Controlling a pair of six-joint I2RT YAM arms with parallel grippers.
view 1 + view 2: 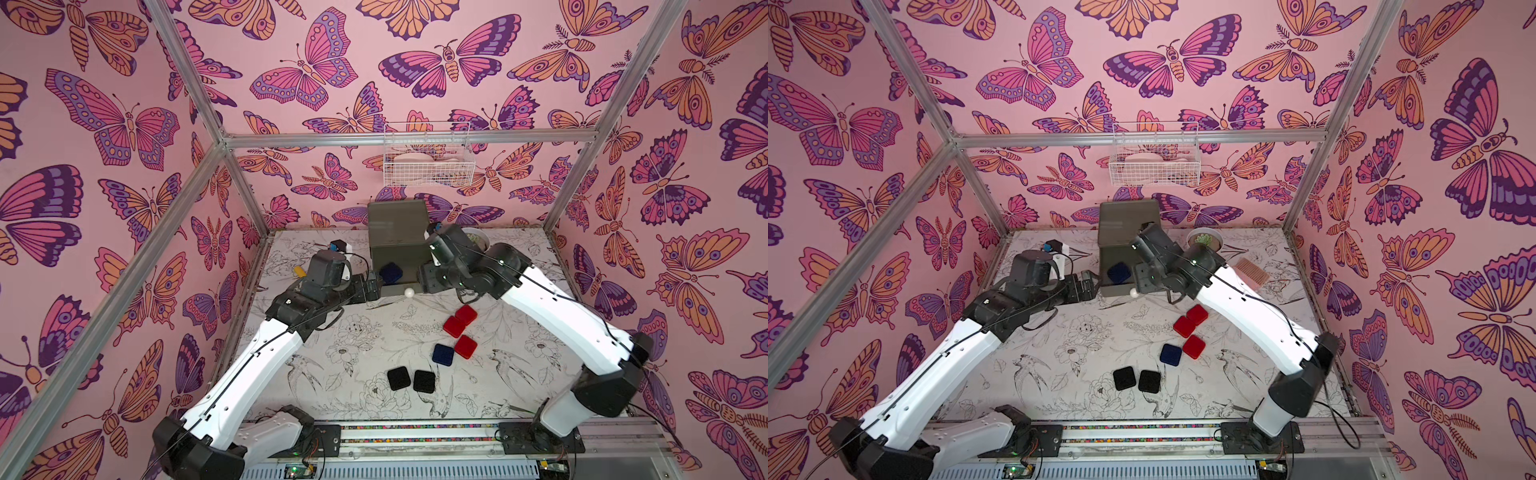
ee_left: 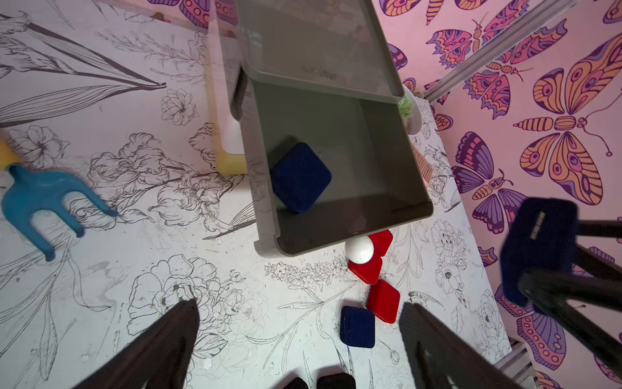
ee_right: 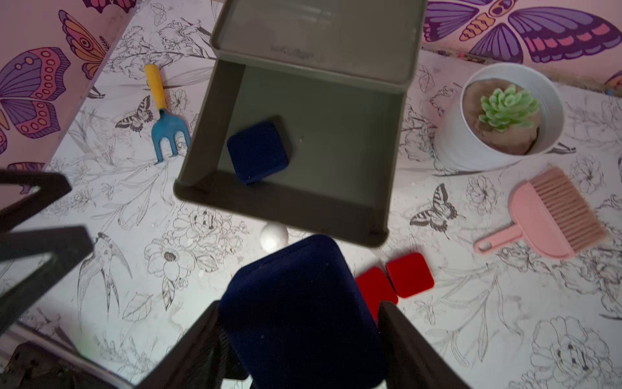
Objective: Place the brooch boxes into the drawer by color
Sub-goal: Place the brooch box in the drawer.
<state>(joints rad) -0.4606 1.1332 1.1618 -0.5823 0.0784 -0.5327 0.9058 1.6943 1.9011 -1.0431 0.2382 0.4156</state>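
Note:
The drawer (image 1: 397,224) stands at the back, its grey top tier (image 3: 286,215) pulled out with one navy brooch box (image 3: 258,151) inside. My right gripper (image 3: 299,304) is shut on another navy box (image 2: 538,246), held in the air just in front of the white knob (image 3: 273,235). My left gripper (image 2: 299,304) is open and empty, at the tier's front left corner. On the table lie three red boxes (image 1: 453,326), a navy box (image 1: 443,354) and two black boxes (image 1: 399,378).
A white wire basket (image 1: 428,156) hangs on the back wall. A potted succulent (image 3: 505,114) and a pink brush (image 3: 552,215) sit right of the drawer. Left of it lies a blue hand fork (image 2: 43,198) with a yellow handle.

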